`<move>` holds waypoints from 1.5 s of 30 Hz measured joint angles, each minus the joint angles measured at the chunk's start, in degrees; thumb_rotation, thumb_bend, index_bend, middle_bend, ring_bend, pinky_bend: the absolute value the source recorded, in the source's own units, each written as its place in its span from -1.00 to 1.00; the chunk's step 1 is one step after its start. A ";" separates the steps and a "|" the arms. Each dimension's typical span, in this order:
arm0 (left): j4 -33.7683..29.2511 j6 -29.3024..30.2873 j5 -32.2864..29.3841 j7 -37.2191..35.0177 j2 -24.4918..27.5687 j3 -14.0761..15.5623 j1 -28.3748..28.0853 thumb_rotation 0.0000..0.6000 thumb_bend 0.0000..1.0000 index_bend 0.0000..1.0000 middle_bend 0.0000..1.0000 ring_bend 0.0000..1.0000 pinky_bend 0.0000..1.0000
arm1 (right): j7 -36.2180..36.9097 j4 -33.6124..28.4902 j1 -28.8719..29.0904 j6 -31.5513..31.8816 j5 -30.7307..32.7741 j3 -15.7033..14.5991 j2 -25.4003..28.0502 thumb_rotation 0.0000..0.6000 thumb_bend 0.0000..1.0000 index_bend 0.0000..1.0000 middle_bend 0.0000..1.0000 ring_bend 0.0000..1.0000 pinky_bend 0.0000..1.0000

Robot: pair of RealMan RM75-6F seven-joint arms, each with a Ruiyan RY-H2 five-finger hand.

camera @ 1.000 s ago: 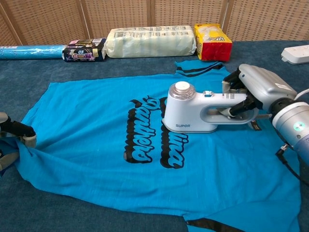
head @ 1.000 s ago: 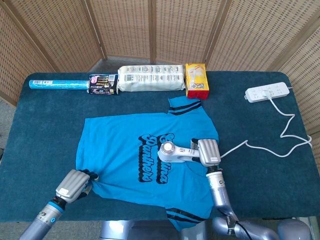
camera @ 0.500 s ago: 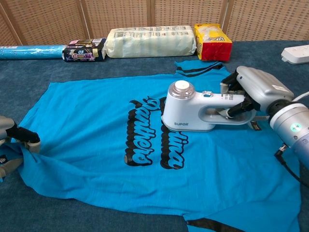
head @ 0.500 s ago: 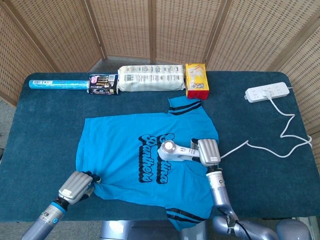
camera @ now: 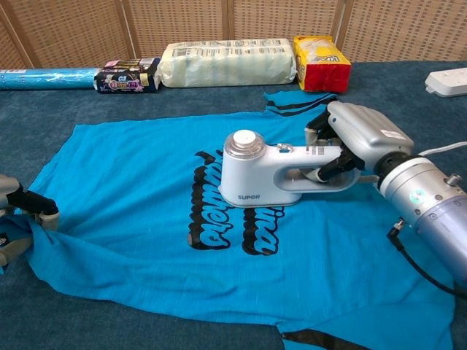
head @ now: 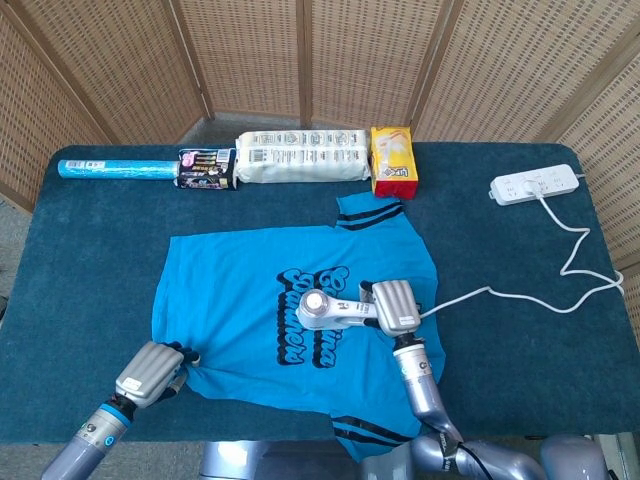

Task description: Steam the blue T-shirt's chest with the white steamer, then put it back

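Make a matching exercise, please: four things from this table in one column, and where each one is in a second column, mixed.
Things:
1. white steamer
2. power strip
3. blue tube
4. left hand

Places:
A. far right corner of the table
B. on the printed chest of the blue T-shirt
C. at the shirt's near left hem, pinching it
D. far left edge of the table

Pairs: 1-B, 2-A, 3-D, 4-C
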 measured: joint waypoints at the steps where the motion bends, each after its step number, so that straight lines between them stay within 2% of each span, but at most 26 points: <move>1: -0.05 0.02 0.01 0.06 0.01 -0.06 -0.03 1.00 0.11 0.04 0.06 -0.08 0.11 | 0.02 0.17 -0.17 0.06 0.03 -0.06 0.19 1.00 -0.37 0.49 0.60 0.76 0.65; 16: -0.06 -0.61 -0.81 0.83 -0.56 -0.51 -0.45 1.00 0.11 0.04 0.06 -0.08 0.11 | 1.25 3.34 -2.26 0.16 0.81 0.03 4.01 1.00 -0.37 0.49 0.60 0.76 0.65; 32: -0.07 0.04 -1.20 0.58 -0.32 -0.54 -0.17 1.00 0.11 0.04 0.06 -0.08 0.10 | 0.10 6.52 1.79 -2.61 1.06 2.00 1.37 1.00 -0.37 0.49 0.60 0.76 0.65; 37: 0.20 0.30 -0.99 0.05 -0.21 -0.35 0.06 1.00 0.11 0.04 0.06 -0.08 0.10 | -1.01 5.96 2.22 -2.46 0.47 1.88 1.47 1.00 -0.37 0.49 0.60 0.76 0.65; 45: 0.66 0.09 -0.52 -0.56 -0.70 -0.42 -0.15 1.00 0.10 0.04 0.06 -0.08 0.10 | -2.52 2.50 1.35 -1.16 -1.27 -0.11 3.29 1.00 -0.37 0.49 0.60 0.76 0.65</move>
